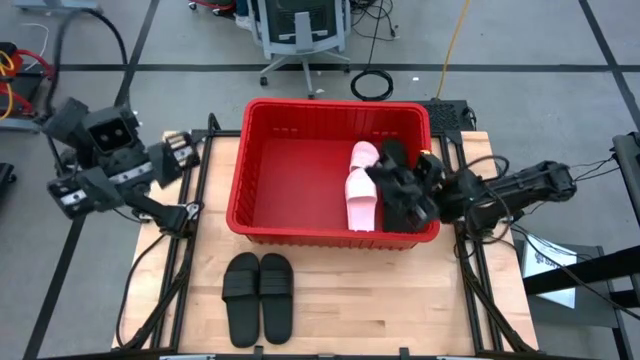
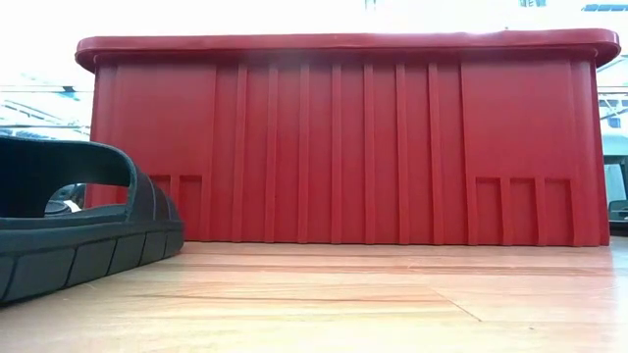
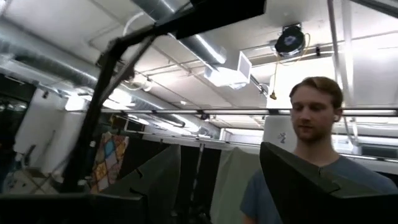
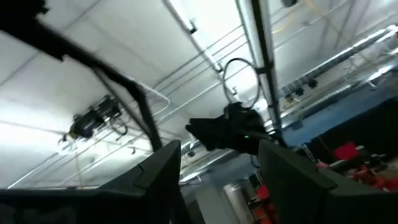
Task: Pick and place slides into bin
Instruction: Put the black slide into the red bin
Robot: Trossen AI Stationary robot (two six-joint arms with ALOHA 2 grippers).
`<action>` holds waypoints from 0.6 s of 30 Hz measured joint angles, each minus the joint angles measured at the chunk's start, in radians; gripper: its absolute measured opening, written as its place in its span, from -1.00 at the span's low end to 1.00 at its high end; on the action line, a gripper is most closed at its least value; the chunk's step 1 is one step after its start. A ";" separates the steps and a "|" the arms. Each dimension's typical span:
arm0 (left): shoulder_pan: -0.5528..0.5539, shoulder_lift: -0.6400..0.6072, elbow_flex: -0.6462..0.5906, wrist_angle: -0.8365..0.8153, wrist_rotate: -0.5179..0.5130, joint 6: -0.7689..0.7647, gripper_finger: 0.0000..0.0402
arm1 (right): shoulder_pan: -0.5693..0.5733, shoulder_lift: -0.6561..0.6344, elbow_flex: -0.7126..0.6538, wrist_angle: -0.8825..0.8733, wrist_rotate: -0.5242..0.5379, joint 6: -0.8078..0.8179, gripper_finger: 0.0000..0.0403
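No readable text, labels, brands or numbers anywhere.

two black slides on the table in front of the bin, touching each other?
Touching. The high view shows the left black slide and right black slide lying side by side, inner edges meeting with no wood between them.

Bin (image 1: 300, 170) at table (image 1: 400, 300) back-centre; pink and black slides (image 1: 362, 186) inside, right end. Another pair (image 1: 258, 296) in front of bin, on table, left of centre.

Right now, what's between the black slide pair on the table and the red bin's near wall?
Nothing: in the high view only bare wooden tabletop separates the two matte black slide sandals from the bright red plastic bin. The low view shows the same bare strip.
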 joint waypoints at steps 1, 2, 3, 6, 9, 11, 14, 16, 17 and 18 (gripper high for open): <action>-0.016 0.010 0.000 0.003 0.000 0.000 0.13 | 0.021 0.000 0.009 -0.012 0.000 -0.026 0.02; -0.030 0.018 0.000 0.003 0.000 0.001 0.13 | 0.041 -0.001 0.020 -0.032 0.000 -0.054 0.02; -0.046 0.028 0.000 0.002 0.000 0.006 0.13 | 0.058 -0.001 0.027 -0.047 0.000 -0.083 0.02; -0.097 0.061 0.000 0.000 -0.001 0.040 0.13 | 0.104 0.000 0.037 -0.062 0.000 -0.153 0.02; -0.148 0.090 0.000 -0.024 -0.002 0.076 0.13 | 0.128 -0.001 0.039 -0.070 0.000 -0.174 0.02; -0.178 0.103 0.000 -0.060 -0.012 0.081 0.13 | 0.137 -0.001 0.039 -0.094 0.000 -0.173 0.02; -0.228 0.118 0.000 -0.145 -0.050 0.063 0.13 | 0.139 -0.001 0.039 -0.132 0.003 -0.171 0.02; -0.262 0.130 0.000 -0.207 -0.083 0.044 0.13 | 0.139 -0.001 0.039 -0.156 0.003 -0.159 0.02; -0.282 0.135 0.000 -0.241 -0.104 0.033 0.13 | 0.137 -0.001 0.039 -0.168 0.003 -0.154 0.02; -0.303 0.141 0.000 -0.267 -0.127 0.022 0.13 | 0.133 -0.001 0.039 -0.180 0.003 -0.153 0.02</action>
